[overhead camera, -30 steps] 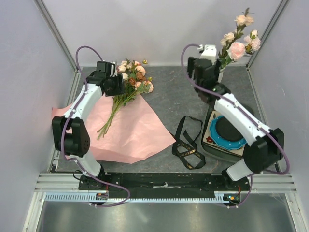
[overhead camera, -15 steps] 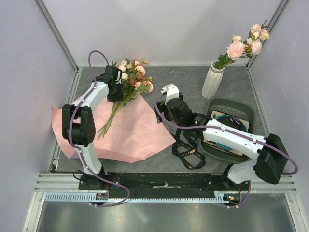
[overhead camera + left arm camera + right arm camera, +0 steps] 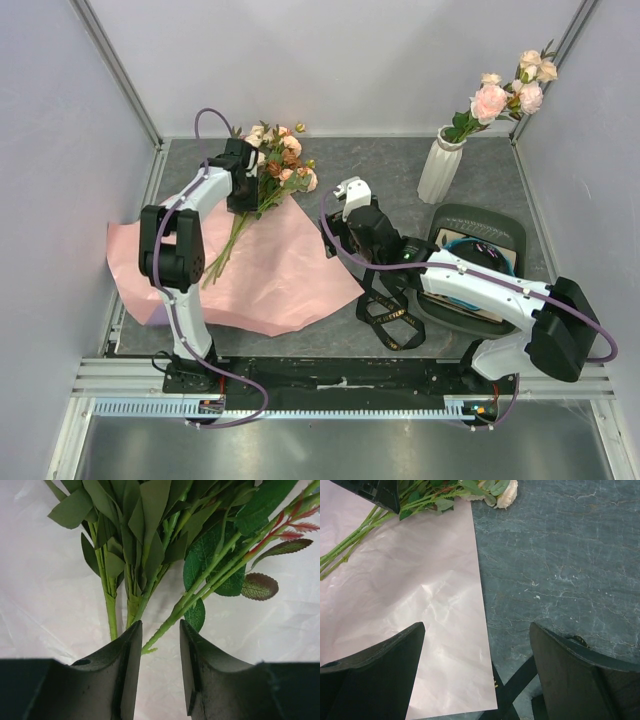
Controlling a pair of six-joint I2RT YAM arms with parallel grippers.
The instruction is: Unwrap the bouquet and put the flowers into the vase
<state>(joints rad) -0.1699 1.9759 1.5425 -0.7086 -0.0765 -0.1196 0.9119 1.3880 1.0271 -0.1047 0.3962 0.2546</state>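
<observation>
Now, left fingers (image 3: 122, 680): partly apart, straddling the green stems of the flowers (image 3: 272, 172); one thin stem end lies in the gap, with no squeeze visible.
Right fingers (image 3: 375, 680): spread wide, holding nothing, above the edge of the pink paper (image 3: 410, 605) and the grey tabletop (image 3: 560, 570).
Flowers: lying on the unfolded paper, heads toward the far side.
Vase (image 3: 440, 168): upright at the far right, holding a few pink and cream roses (image 3: 505, 95).
Black ribbon (image 3: 388, 300): loose on the tabletop beside the paper.

White links (image 3: 470, 280), black joints, purple cables (image 3: 208, 113); left pincer (image 3: 160, 625), right pincer (image 3: 477, 627) black.
</observation>
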